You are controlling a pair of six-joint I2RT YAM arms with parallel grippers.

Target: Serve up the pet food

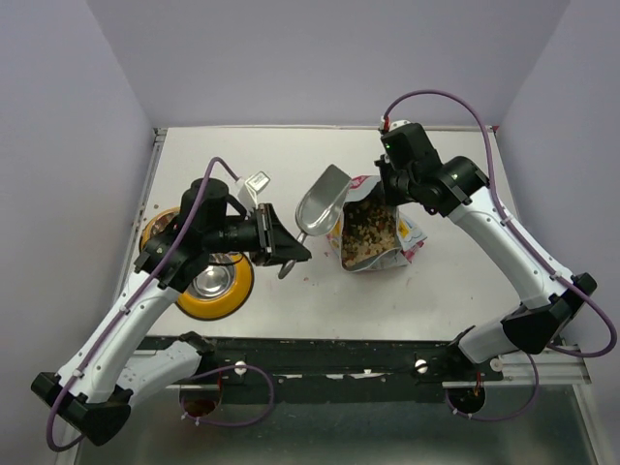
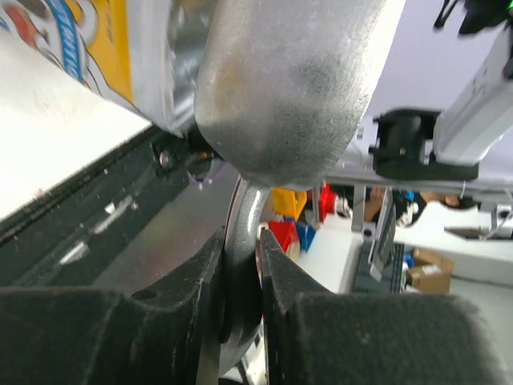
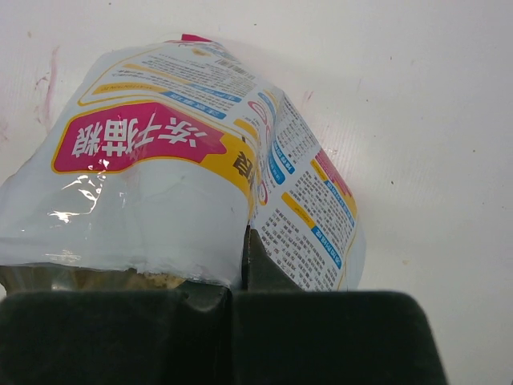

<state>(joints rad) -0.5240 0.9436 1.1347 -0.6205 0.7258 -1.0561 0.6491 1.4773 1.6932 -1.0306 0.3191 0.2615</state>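
Mostly brown kibble pellets [image 1: 368, 234] fill the bag [image 1: 414, 233].

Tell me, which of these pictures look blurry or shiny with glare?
Left wrist view: the scoop looms close and blurred. Right wrist view: glare streaks the glossy bag. Top view: even light, pet food sharp, only faint shadows.

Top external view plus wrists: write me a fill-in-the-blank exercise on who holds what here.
1. The left gripper is shut on the handle of the metal ____.
2. The right gripper pinches the rim of the printed ____.
3. Its open top shows the brown ____.
4. The yellow feeder lies partly beneath the ____ arm.
Missing words: scoop; bag; pet food; left.
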